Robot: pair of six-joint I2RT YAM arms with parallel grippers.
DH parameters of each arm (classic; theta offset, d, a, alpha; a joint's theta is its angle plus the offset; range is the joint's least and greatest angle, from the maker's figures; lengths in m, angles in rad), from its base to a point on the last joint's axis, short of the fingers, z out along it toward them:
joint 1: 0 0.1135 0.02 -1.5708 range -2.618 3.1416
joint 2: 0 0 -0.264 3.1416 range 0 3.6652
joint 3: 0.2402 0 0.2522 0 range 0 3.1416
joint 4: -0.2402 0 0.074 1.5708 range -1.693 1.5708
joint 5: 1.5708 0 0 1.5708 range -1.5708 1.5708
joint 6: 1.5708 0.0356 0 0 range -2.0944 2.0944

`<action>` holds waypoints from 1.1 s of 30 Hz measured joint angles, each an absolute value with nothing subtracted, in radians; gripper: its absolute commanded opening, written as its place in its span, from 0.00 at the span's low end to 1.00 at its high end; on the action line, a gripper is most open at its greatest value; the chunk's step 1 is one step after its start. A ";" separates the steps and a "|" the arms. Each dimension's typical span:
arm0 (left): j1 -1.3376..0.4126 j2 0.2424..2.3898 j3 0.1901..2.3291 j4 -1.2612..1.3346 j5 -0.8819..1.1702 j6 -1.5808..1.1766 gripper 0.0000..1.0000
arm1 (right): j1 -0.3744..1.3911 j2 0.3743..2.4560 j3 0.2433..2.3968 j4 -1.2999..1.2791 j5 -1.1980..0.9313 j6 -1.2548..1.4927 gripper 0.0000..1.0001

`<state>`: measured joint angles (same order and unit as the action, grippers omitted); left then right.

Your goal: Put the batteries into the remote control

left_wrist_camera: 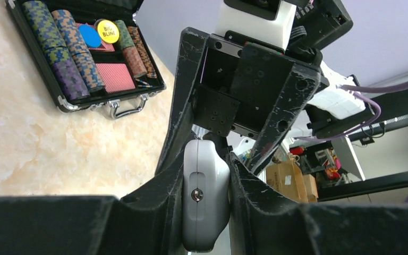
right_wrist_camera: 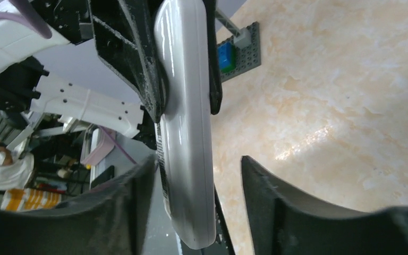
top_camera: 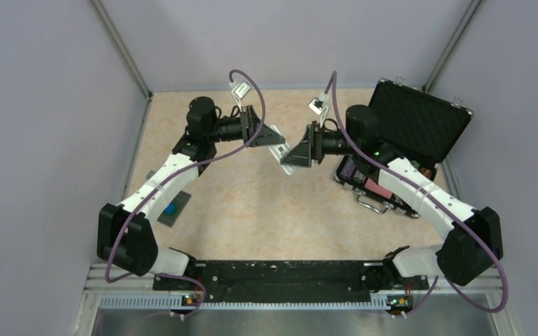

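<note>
The white remote control (left_wrist_camera: 204, 196) hangs in mid-air over the middle of the table, pinched between the fingers of my left gripper (left_wrist_camera: 204, 175), which is shut on it. Seen from above, the remote (top_camera: 278, 150) bridges my left gripper (top_camera: 270, 136) and my right gripper (top_camera: 295, 155). In the right wrist view the remote's free end (right_wrist_camera: 186, 133) reaches between the jaws of my right gripper (right_wrist_camera: 196, 159). Those jaws stand apart: bare table shows between the remote and one jaw, and the other jaw lies close alongside it. No batteries show in any view.
An open black case (top_camera: 392, 182) of poker chips (left_wrist_camera: 69, 48) lies at the right of the table, handle toward me. A dark grey plate with a blue block (top_camera: 173, 208) lies near the left arm. Grey walls close in the table.
</note>
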<state>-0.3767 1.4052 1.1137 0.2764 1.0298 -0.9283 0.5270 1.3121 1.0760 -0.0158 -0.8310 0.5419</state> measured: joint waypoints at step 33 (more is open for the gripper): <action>-0.448 1.299 1.071 0.033 0.373 -0.939 0.79 | 0.673 1.384 1.102 0.022 -0.481 0.434 0.08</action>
